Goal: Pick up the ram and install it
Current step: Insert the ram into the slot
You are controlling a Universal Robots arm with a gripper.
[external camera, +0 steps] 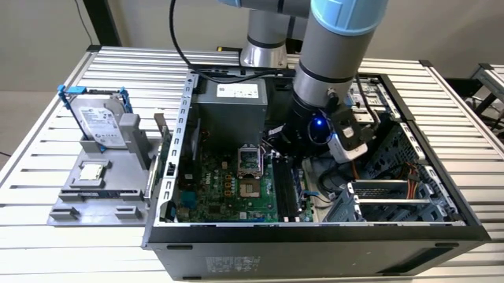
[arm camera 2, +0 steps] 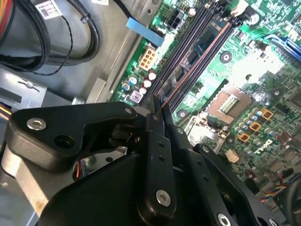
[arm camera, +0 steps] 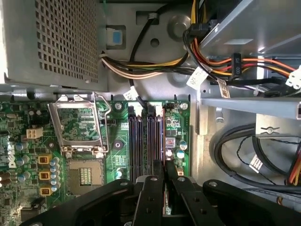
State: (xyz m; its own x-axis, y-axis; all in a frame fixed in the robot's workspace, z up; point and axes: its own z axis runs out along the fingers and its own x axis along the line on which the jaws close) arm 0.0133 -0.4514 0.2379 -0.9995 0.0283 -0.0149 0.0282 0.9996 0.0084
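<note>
The ram (arm camera 2: pixel 202 47) is a thin dark stick with a copper-coloured edge. It stands on edge along the motherboard's long black slots (arm camera: pixel 136 141), at the slot nearest the cable side. My gripper (arm camera 2: pixel 161 106) is shut on the stick's middle, its two black fingers (arm camera: pixel 155 188) pressed close together with only the thin board between them. In the exterior view the arm's wrist (external camera: pixel 315 127) reaches down into the open computer case (external camera: pixel 315 236), just above the slots (external camera: pixel 287 191). How deep the ram sits in the slot I cannot tell.
The open processor socket (arm camera: pixel 80 127) lies beside the slots. The grey power supply (external camera: pixel 228 103) and bundled cables (arm camera: pixel 225 66) crowd the case's far end, and a drive cage (external camera: pixel 386 197) stands at the exterior view's right. Outside the case, a hard drive (external camera: pixel 98 121) and a small silver chip (external camera: pixel 92 171) rest on a grey holder (external camera: pixel 71 212).
</note>
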